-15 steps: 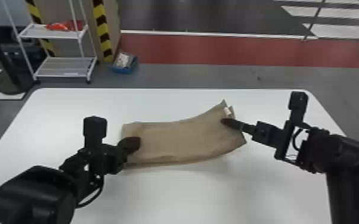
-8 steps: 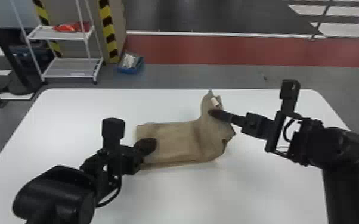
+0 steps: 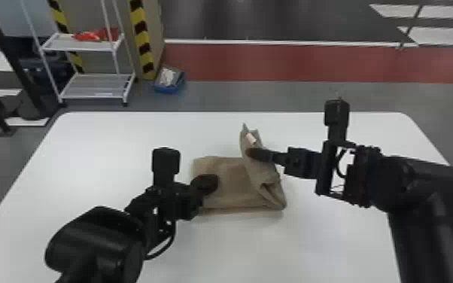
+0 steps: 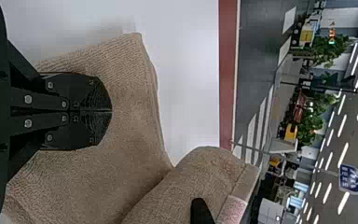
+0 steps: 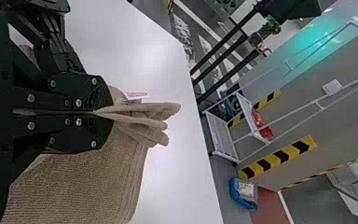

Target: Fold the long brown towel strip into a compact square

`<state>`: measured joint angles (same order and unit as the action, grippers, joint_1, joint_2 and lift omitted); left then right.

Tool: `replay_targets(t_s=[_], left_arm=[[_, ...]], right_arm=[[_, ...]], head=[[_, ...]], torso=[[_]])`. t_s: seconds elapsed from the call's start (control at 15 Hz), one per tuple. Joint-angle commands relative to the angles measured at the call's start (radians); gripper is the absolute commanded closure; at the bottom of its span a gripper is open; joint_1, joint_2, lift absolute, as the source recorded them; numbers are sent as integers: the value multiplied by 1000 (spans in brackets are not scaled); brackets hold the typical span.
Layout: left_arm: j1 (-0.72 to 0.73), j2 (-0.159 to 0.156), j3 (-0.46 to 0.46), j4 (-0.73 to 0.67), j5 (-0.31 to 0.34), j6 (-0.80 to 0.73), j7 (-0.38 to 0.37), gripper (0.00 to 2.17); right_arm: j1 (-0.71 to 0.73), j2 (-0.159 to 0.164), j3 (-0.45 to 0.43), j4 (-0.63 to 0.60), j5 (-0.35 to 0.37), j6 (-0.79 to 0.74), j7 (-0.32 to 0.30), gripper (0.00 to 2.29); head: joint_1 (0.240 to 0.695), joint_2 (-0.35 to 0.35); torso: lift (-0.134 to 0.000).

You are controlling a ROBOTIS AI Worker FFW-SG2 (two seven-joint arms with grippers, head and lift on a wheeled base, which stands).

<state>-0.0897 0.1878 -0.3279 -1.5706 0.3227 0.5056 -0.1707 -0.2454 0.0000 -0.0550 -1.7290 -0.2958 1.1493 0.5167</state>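
Rumpled brown towel [image 3: 235, 186], end raised (pale tag [image 3: 251, 138]), right jaws [image 3: 253, 153] pinching it, left jaws [image 3: 211, 183] closed, apparently atop.

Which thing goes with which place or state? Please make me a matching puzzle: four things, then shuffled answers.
1. Long brown cloth towel strip
2. Black left end effector
3. Black right end effector
4. Shiny red bundle

A. Pinching a raised end
B. On a white rack's upper shelf
C. Lying partly folded on the white table
D. Shut, at the flat part

1-C, 2-D, 3-A, 4-B
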Motion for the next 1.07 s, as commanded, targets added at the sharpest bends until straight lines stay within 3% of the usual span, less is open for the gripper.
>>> replay_targets(t_s=[0.0, 0.6, 1.0], left_arm=[[-2, 1, 1, 0, 3, 0, 0, 1804], [7, 1, -5, 1, 3, 0, 0, 1804], [16, 2, -5, -3, 6, 34, 0, 1804]], right_arm=[[0, 1, 24, 19, 3, -12, -3, 1237], [2, 1, 70, 12, -33, -125, -23, 1237], [14, 1, 109, 72, -40, -159, -24, 1224]], head=[[695, -15], [695, 10], [695, 19]], torso=[[-124], [-124], [-124]])
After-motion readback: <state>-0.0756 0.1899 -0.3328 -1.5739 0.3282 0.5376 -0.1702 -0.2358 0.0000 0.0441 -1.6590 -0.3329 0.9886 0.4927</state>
